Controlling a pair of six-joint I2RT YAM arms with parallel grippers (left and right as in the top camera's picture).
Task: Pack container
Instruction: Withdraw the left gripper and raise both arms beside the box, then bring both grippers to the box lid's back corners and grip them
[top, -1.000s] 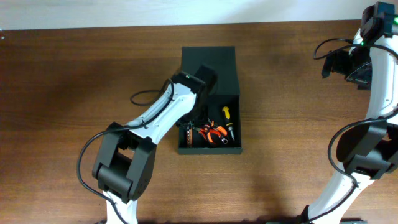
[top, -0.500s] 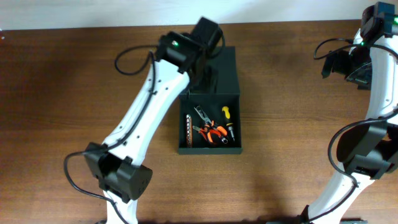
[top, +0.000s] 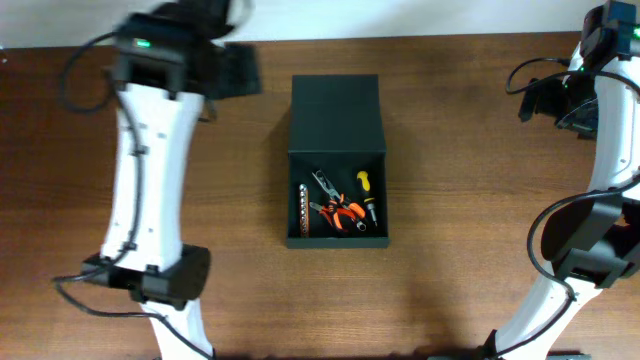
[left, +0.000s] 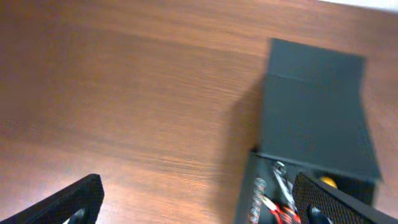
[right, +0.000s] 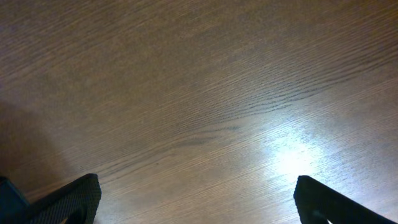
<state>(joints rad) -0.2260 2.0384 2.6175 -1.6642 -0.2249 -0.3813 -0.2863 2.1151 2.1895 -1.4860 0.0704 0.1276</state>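
At the far left, the left gripper (left: 199, 210) hangs over the brown wood-grain table (top: 470, 280), its black fingers spread wide and empty. In the table's middle sits the container (top: 336, 110), a matte dark square box (flap lid open on the far side), holding orange-handled pliers (top: 342, 213) and a yellow-handled screwdriver (top: 366, 194). At the far right, the right gripper (right: 198, 210) is wide and empty too.

Container (top: 337, 241) open from above; pliers (top: 342, 212), screwdriver (top: 366, 197), bit strip (top: 303, 208) crowd its floor. Lid flap (top: 336, 115) lies open beyond the far edge. Table (top: 470, 200) bare both sides; left arm (top: 150, 170), right arm (top: 612, 150) well clear.
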